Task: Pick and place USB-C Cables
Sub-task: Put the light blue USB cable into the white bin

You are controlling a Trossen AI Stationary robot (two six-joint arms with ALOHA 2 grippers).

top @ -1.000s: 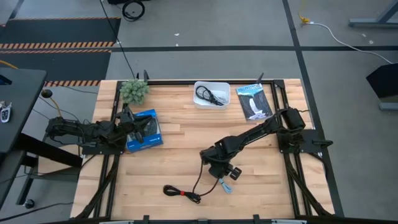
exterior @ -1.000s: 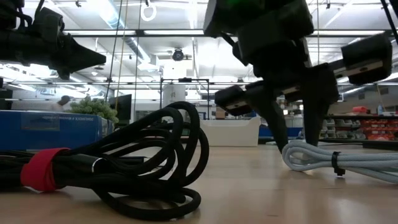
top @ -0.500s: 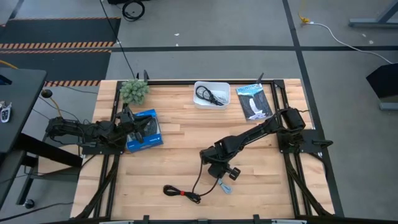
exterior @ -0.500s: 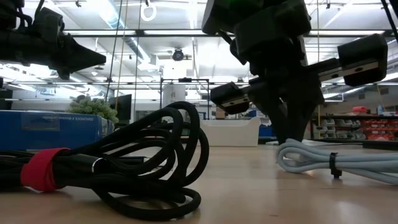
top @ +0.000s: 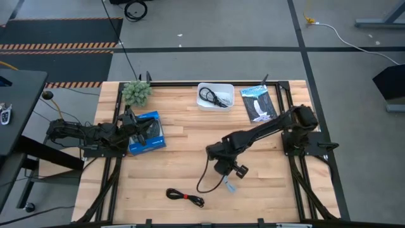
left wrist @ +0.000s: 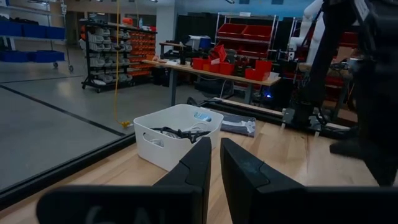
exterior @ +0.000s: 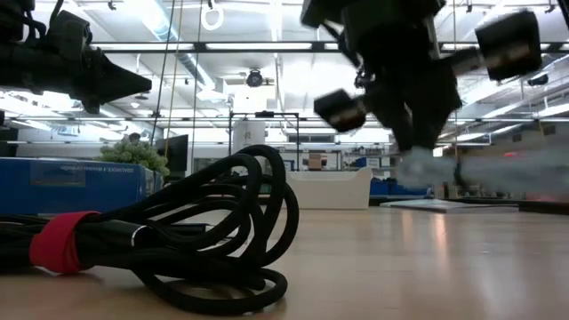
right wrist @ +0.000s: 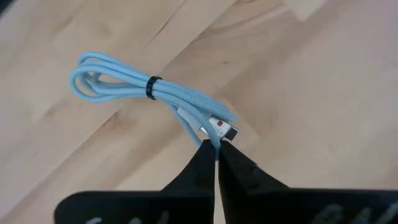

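Hanging off the tabletop, the light blue cable is pinched by its end in my right end effector, above the wood toward the near edge, right of centre. I see the black cable with red tie lying near the near edge, left of it. A plain black cable sits in the white bin at the far edge. My left end effector waits, fingers slightly apart, by the blue box at the left edge. Beyond are shelving, red bins and grey floor.
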